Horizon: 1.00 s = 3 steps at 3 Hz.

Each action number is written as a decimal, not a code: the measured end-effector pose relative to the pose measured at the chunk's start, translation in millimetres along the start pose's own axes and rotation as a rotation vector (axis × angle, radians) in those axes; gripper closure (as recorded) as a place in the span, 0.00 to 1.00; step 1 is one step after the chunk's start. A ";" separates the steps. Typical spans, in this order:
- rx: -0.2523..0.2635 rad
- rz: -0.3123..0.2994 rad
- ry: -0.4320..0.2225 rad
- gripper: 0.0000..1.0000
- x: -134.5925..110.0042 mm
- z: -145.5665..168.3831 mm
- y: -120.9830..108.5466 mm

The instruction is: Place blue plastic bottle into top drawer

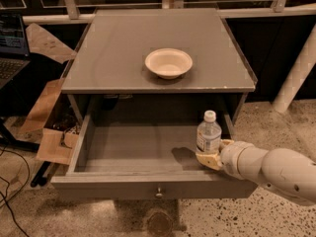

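The blue plastic bottle (209, 133), clear with a white cap and a printed label, stands upright inside the open top drawer (138, 147) at its right side. My gripper (213, 154) comes in from the lower right on a white arm and is shut on the bottle's lower part, with a tan finger (207, 160) showing under and around the base. I cannot tell whether the bottle's base touches the drawer floor. The drawer is pulled out, and its small metal knob (158, 193) shows on the front panel.
A shallow cream bowl (168, 62) sits on the grey tabletop (113, 48) above the drawer. Cardboard pieces (52, 139) and cables lie on the floor at the left. A laptop (12, 43) stands at the far left. A white post (296, 73) rises at the right.
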<state>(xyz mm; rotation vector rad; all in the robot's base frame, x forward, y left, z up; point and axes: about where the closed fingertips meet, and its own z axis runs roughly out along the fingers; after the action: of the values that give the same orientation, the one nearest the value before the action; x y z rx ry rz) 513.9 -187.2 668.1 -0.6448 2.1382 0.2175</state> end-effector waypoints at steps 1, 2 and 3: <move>-0.020 0.004 0.038 1.00 17.2 2.7 0.8; -0.020 0.004 0.039 0.80 17.6 2.6 0.5; -0.020 0.004 0.039 0.58 17.6 2.6 0.5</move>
<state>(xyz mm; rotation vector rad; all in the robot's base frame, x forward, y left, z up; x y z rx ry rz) 506.9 -192.3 652.6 -0.6610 2.1771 0.2302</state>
